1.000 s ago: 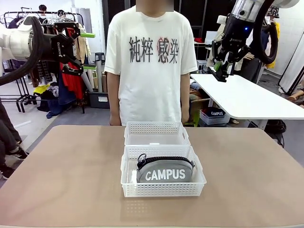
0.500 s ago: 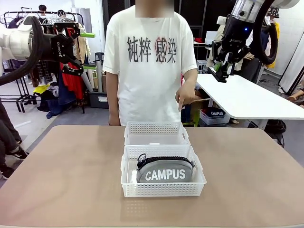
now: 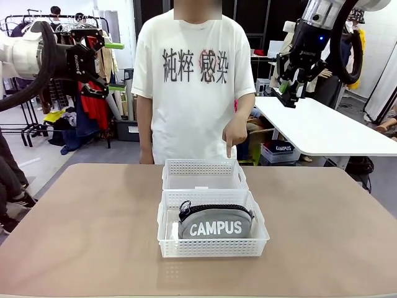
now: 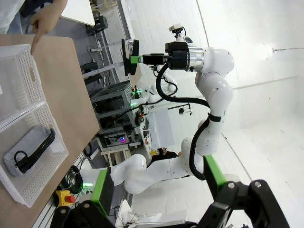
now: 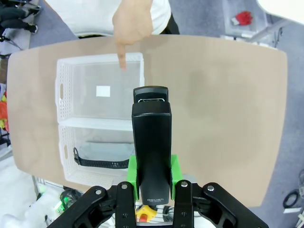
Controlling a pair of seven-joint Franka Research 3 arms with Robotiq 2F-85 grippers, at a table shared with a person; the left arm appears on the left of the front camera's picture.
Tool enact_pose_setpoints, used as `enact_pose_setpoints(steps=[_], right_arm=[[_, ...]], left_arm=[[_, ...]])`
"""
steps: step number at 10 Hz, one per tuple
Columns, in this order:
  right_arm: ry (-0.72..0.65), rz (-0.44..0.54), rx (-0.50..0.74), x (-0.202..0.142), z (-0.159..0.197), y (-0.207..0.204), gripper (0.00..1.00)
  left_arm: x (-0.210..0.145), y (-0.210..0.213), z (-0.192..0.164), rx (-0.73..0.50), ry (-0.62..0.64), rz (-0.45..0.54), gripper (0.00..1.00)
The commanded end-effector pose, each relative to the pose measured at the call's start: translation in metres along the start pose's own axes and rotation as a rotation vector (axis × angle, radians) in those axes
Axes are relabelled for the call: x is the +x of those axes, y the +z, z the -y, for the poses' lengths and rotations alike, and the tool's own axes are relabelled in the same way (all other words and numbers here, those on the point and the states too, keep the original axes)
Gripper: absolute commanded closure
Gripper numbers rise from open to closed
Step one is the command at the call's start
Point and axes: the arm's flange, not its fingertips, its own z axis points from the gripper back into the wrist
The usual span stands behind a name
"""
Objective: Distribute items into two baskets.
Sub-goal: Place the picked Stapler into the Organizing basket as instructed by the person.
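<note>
Right jaws clamped on the black stapler (image 5: pixel 151 142), high above the surface (image 3: pixel 87 236); left jaws apart and bare — the grey pouch (image 3: pixel 215 222) lies in the near basket (image 3: pixel 166 242) at the surface's middle, and a person's hand (image 3: pixel 234 131) points down at the far basket (image 3: pixel 205 166), toward the far edge.

Pouch (image 3: pixel 215 225) in near basket (image 3: pixel 166 246); stapler (image 5: pixel 151 142) aloft.

Person's hand (image 3: pixel 238 130) came up — now pts at far basket (image 3: pixel 186 166).

Tan table (image 3: pixel 93 236), far basket (image 3: pixel 205 164) + near basket (image 3: pixel 211 247) touching
</note>
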Motion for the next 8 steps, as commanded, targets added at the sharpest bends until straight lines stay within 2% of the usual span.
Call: enact_pose_setpoints(steps=[1, 8], right_arm=[[0.000, 0.002, 0.000, -0.0015, -0.0001, 0.0028, 1.00], [0.000, 0.002, 0.000, -0.0015, -0.0001, 0.0028, 1.00]], left_arm=[[0.0000, 0.0001, 0.0027, -0.016, 0.006, 0.004, 0.00], [0.0000, 0.0001, 0.0027, -0.016, 0.006, 0.004, 0.00]])
